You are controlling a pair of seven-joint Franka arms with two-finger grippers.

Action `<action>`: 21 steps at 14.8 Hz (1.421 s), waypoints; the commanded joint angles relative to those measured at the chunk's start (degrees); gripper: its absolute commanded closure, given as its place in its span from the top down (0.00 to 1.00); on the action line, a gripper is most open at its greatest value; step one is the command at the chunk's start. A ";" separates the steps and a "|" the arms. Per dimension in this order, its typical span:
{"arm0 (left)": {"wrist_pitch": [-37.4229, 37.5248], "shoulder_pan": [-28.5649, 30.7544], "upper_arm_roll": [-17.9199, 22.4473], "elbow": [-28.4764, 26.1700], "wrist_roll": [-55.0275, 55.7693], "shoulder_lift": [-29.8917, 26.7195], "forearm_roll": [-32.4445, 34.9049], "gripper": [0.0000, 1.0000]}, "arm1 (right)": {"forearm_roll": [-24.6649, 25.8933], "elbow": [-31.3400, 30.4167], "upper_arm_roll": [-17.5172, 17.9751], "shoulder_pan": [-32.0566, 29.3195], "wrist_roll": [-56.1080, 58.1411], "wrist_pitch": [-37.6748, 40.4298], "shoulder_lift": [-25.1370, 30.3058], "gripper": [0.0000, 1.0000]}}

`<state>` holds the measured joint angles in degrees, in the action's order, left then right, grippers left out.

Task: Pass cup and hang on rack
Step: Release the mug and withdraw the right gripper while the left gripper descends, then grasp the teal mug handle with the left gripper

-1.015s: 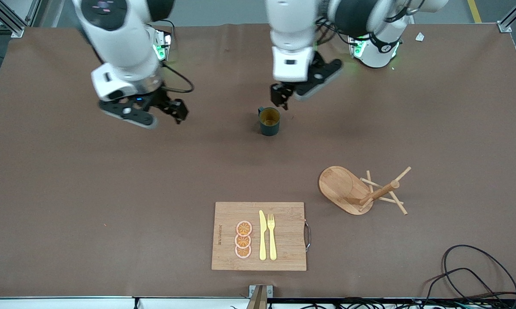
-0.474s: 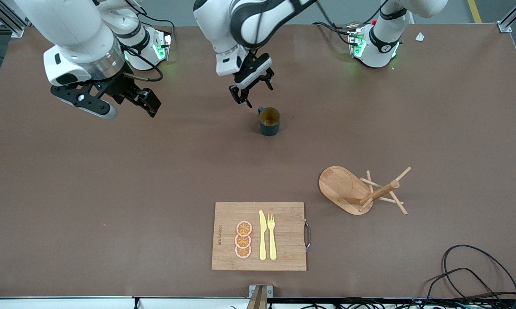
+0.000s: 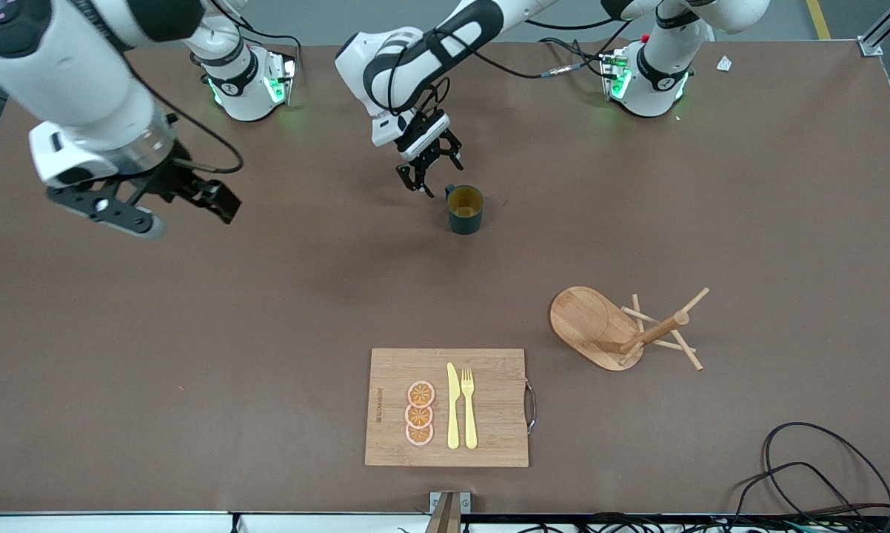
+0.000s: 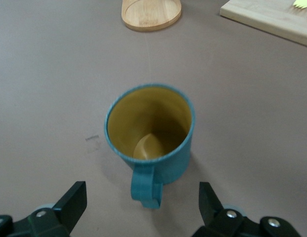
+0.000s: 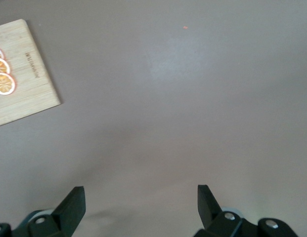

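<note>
Both my grippers are spread and empty; the cup stands upright on the table, not yet picked up.

The brown table [image 3: 193, 355] carries everything. The cutting board [image 3: 446, 408], nearest the front camera, holds three orange slices [image 3: 420, 413], a yellow knife [image 3: 453, 406] and a yellow fork [image 3: 469, 407]. The rack [image 3: 623, 329] stands upright toward my left arm's end, its oval base flat on the table and its pegs splayed from its post. The cup [image 3: 465, 209] stands farther from the front camera than the board. My left gripper [image 3: 428, 171] hangs just beside its handle, fingers [image 4: 71, 204] wide apart, touching nothing. My right gripper [image 3: 162, 208] waits over bare table at its own end, fingers [image 5: 73, 206] also spread.
</note>
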<state>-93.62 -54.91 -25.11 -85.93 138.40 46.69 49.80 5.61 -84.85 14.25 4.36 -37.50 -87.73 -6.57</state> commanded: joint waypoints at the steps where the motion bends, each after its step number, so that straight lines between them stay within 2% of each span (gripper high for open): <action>1: 0.55 -0.63 0.50 0.50 3.54 3.22 4.06 1.00 | 0.37 0.47 0.69 -3.38 2.60 0.99 0.32 1.00; 2: 0.55 -0.63 0.50 0.50 4.16 4.01 4.86 1.00 | 0.11 0.21 0.86 -6.01 3.65 1.16 0.24 1.00; 5: 0.55 -0.64 0.50 0.41 4.60 4.99 5.13 0.97 | -1.74 -1.28 0.69 -12.51 17.23 1.16 1.11 1.00; 7: 0.55 -0.72 0.50 0.49 4.51 4.99 5.13 0.88 | -1.74 -3.21 0.60 -15.77 25.41 0.64 3.56 1.00; 12: 0.55 -1.34 0.50 0.49 3.64 6.30 6.18 0.28 | -2.96 -2.96 0.43 -24.56 47.31 -2.17 4.90 1.00; 13: 0.55 -1.34 0.58 0.58 3.64 6.39 6.18 0.21 | -3.49 -2.96 0.43 -25.01 47.86 -2.27 4.90 1.00; 17: 0.55 -0.72 0.59 1.20 3.55 5.52 5.48 0.03 | -4.02 -3.04 0.51 -24.93 47.69 -2.35 4.81 1.00; 19: 0.46 1.20 0.15 1.72 2.33 4.29 5.13 0.02 | -4.46 -2.96 0.60 -24.84 47.69 -2.35 4.81 1.00; 21: 0.20 3.92 -0.82 2.51 -0.65 2.54 1.98 0.01 | -4.38 -2.69 0.78 -24.67 47.69 -2.35 4.81 1.00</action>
<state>-93.59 -53.80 -24.97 -83.74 141.13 52.11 54.45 2.48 -85.82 14.67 -19.80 9.54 -89.32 -3.49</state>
